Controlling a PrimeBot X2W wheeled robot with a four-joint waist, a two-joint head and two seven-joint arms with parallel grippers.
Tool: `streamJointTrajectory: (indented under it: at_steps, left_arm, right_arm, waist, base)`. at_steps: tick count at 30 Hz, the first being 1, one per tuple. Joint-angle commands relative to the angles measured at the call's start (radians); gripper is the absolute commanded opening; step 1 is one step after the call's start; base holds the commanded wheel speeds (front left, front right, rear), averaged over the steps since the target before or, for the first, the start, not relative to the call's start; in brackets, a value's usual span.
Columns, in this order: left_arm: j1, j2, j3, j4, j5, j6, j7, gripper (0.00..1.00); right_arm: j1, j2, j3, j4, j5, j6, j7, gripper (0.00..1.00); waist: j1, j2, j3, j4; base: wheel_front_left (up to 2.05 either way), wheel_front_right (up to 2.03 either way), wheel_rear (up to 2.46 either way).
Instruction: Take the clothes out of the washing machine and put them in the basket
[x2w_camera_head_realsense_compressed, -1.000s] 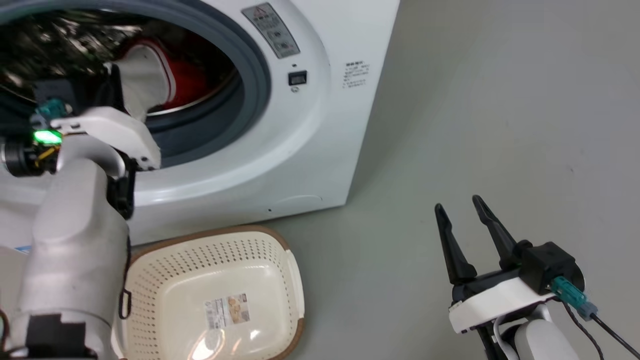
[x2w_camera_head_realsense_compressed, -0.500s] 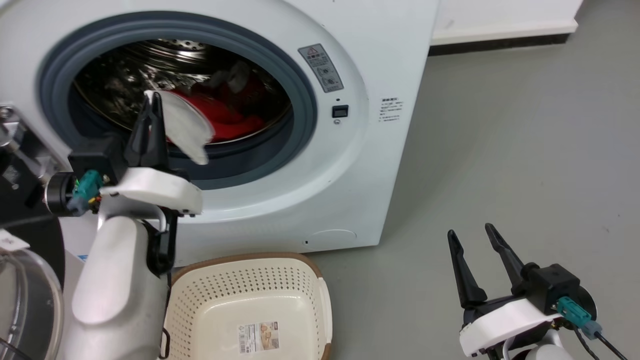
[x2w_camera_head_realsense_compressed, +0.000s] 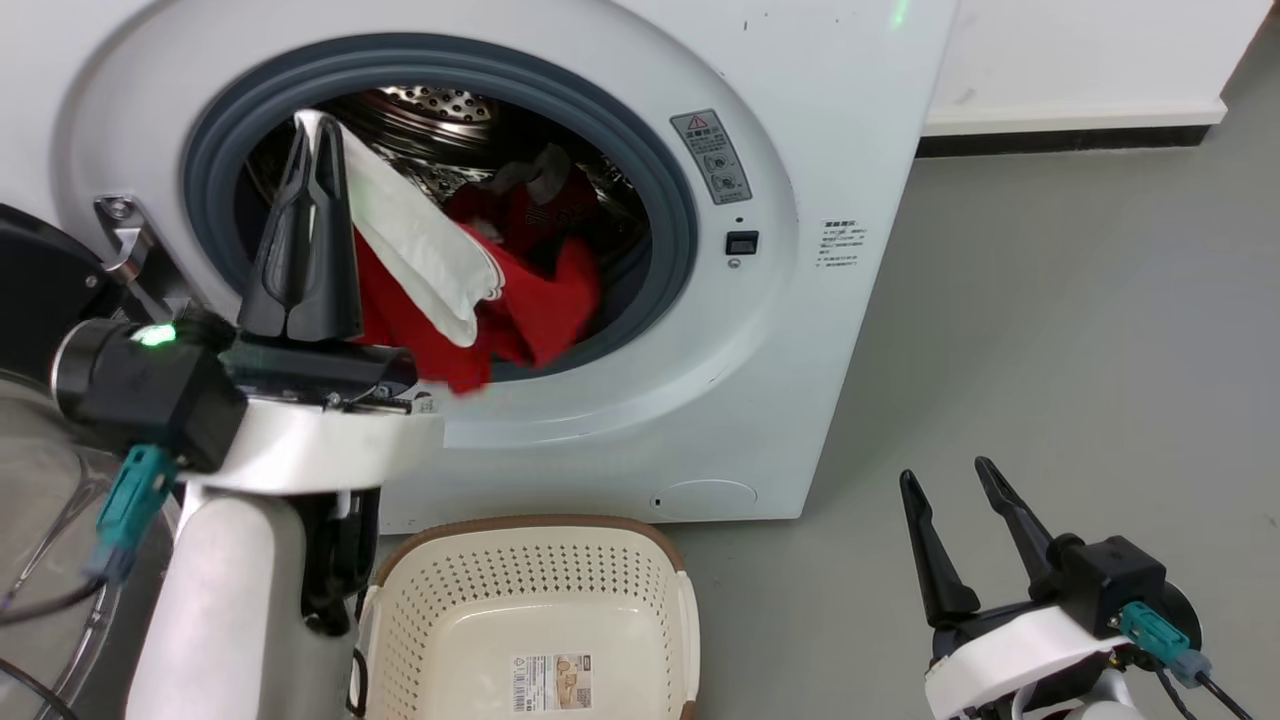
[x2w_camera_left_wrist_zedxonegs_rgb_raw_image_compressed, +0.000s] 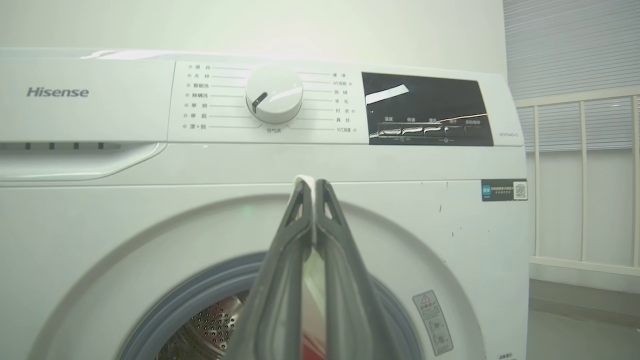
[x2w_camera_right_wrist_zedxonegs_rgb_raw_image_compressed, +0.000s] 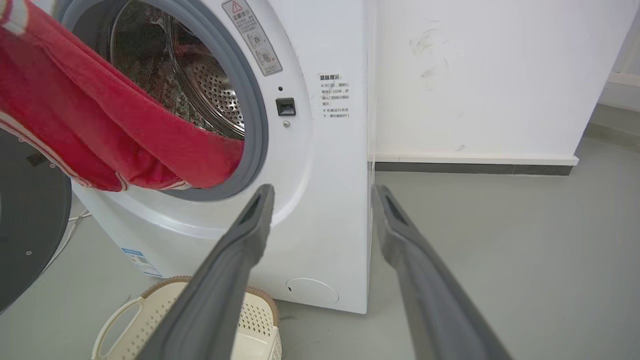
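The left claw is clamped on the white trim of the red garment, which hangs out of the washing machine above the basket; the right claw stands apart over the floor

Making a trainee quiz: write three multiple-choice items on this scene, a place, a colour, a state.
1. Where is the basket relative to the washer?
A. inside it
B. on top of it
C. on the floor before it

2. The clothes hanging out of the washer are mostly:
A. red
B. blue
C. green

3. The left jaws are:
A. open and empty
B. shut on the clothes
C. shut on the basket

Key: 1 C, it stands below the door opening. 2 A, red fabric spills out. 3 B, white trim is pinched between them.
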Motion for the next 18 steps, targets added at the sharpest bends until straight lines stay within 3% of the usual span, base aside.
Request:
streamJointTrajectory:
  at_steps: [1,10,18]
  left_arm:
    - [0.021,0.0,-0.003,-0.043,0.008,0.008,0.008,0.0]
    - [0.107,-0.001,0.001,-0.237,-0.007,0.039,0.072,0.0]
    - [0.239,-0.017,-0.02,-0.142,-0.029,0.057,0.097,0.0]
  right_arm:
    - [0.014,-0.001,0.0,-0.006,-0.006,0.0,0.003,1.0]
    - [0.016,-0.001,0.005,-0.014,-0.002,0.0,0.014,1.0]
    - [0.011,-0.001,0.011,-0.016,0.0,0.0,0.013,1.0]
  waist:
    - [0.0002,0.0,-0.003,0.006]
    - [0.0002,0.0,0.0,0.016]
    - [0.0002,0.0,0.019,0.016]
  base:
    - [0.0,0.0,0.0]
    - [0.0,0.0,0.0]
    - [0.0,0.0,0.0]
